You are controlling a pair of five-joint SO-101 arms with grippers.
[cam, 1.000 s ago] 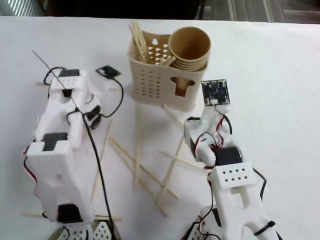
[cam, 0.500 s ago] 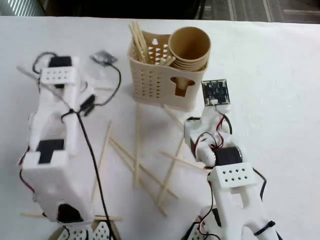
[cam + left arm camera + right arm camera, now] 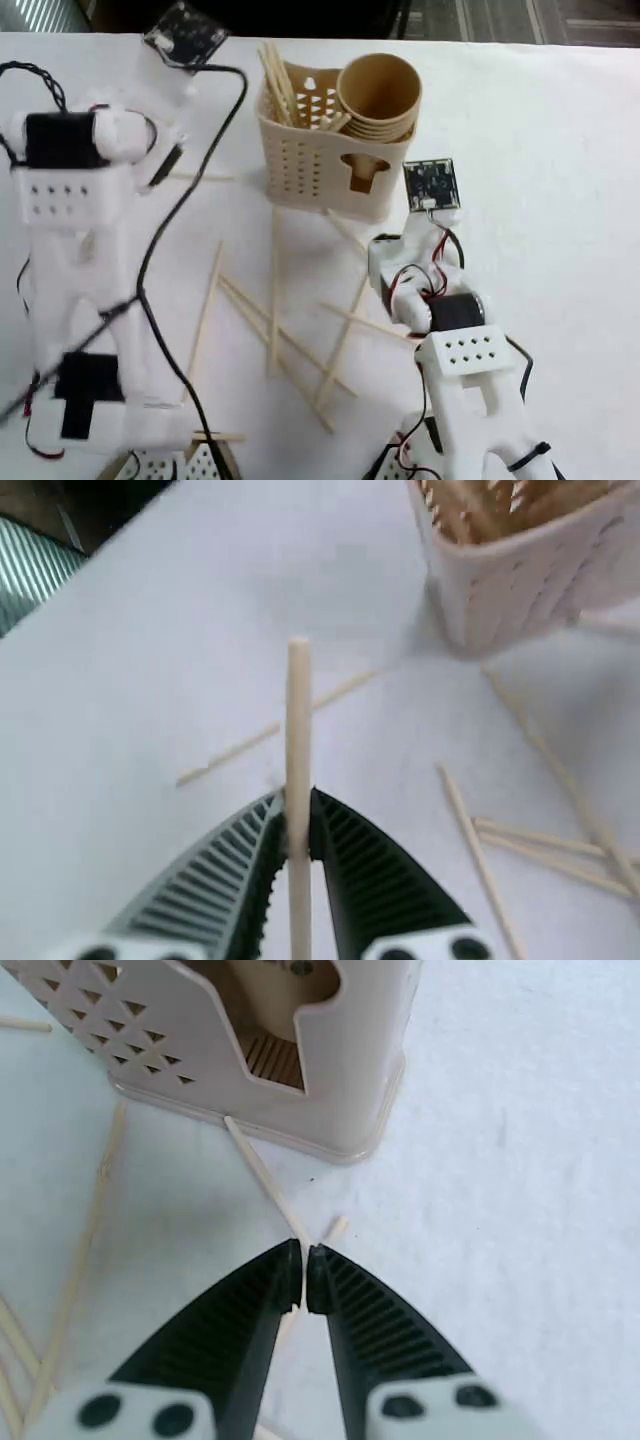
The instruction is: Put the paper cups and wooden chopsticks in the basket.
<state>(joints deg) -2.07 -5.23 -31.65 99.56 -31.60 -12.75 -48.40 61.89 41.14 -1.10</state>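
The perforated beige basket (image 3: 320,165) stands at the back centre, holding stacked paper cups (image 3: 380,92) and several wooden chopsticks (image 3: 277,80). More chopsticks (image 3: 272,320) lie scattered on the table in front of it. My left gripper (image 3: 297,805) is raised to the left of the basket (image 3: 530,580) and shut on one chopstick (image 3: 298,715), which sticks out past the fingertips. My right gripper (image 3: 303,1265) is shut, low over the table just in front of the basket (image 3: 330,1110), its tips at a chopstick (image 3: 262,1175) that lies against the basket's base.
The white table (image 3: 560,150) has open room to the right of the basket. A single chopstick (image 3: 200,177) lies left of the basket, under the left arm. Black cables (image 3: 170,250) hang along the left arm. The table's back edge runs just behind the basket.
The left arm has lifted and swung toward the back of the table, carrying the chopstick up. The right arm has kept still.
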